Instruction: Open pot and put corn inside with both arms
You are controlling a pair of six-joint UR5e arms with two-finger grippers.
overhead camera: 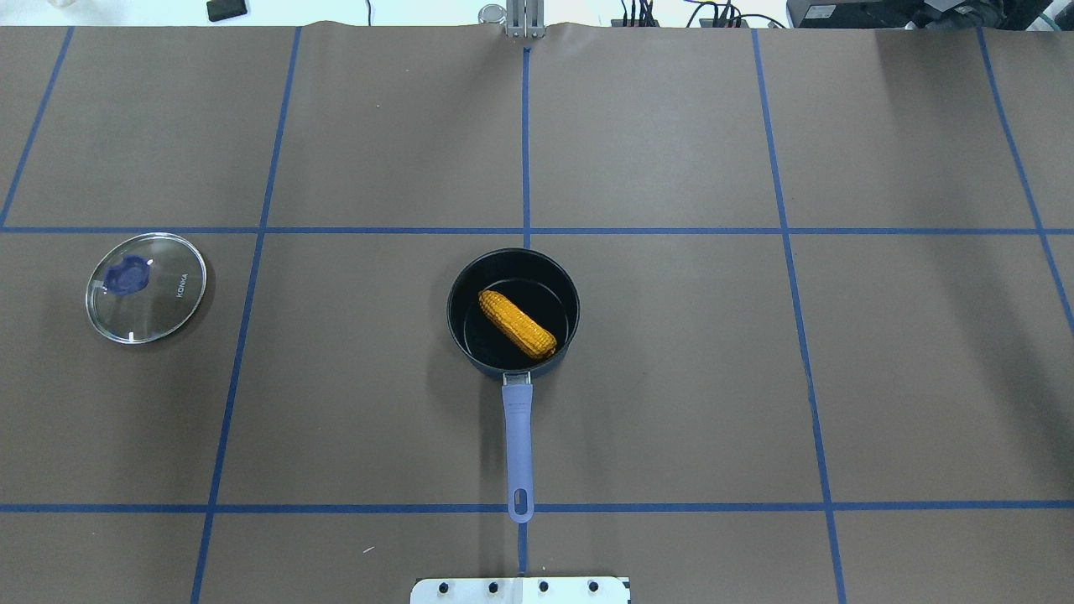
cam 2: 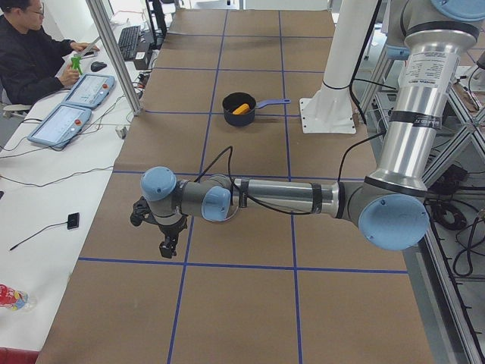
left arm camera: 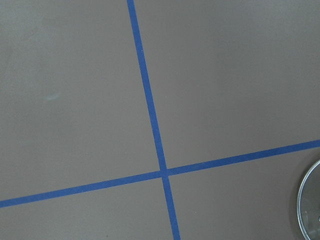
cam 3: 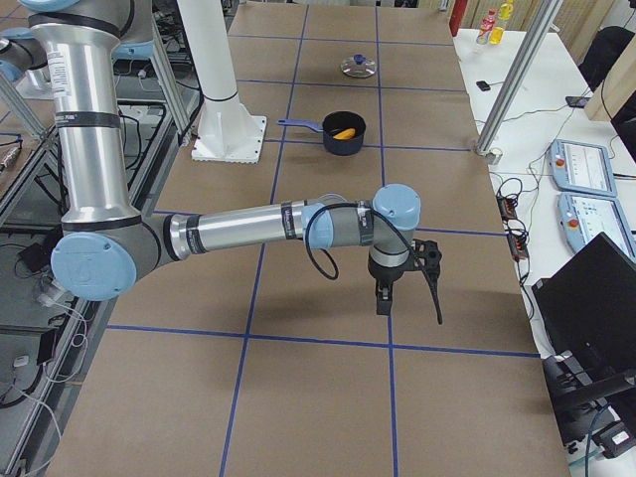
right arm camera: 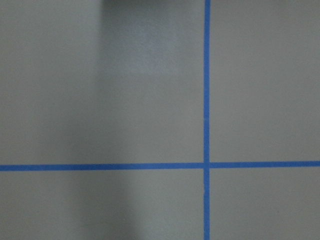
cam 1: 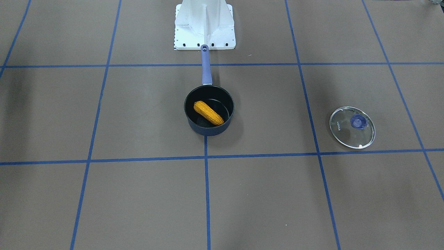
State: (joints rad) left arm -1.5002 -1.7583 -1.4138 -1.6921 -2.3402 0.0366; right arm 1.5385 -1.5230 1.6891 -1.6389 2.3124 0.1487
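Observation:
The dark navy pot (cam 1: 208, 131) stands open at the table's middle, its lavender handle (cam 1: 205, 67) pointing at the robot base. The orange-yellow corn (cam 1: 208, 113) lies inside it, as the overhead view (overhead camera: 517, 324) also shows. The glass lid (overhead camera: 146, 287) with its blue knob lies flat on the table far to the robot's left; its edge shows in the left wrist view (left arm camera: 310, 205). My left gripper (cam 2: 165, 244) hangs over the table near that side, and my right gripper (cam 3: 384, 303) hangs over the opposite side. They show only in side views, so I cannot tell if they are open or shut.
The white robot base (overhead camera: 520, 590) stands just behind the handle's end. Blue tape lines grid the brown table cover. An operator (cam 2: 34, 53) sits at a side desk with control tablets (cam 2: 76, 106). Bottles (cam 3: 494, 22) stand on the far desk.

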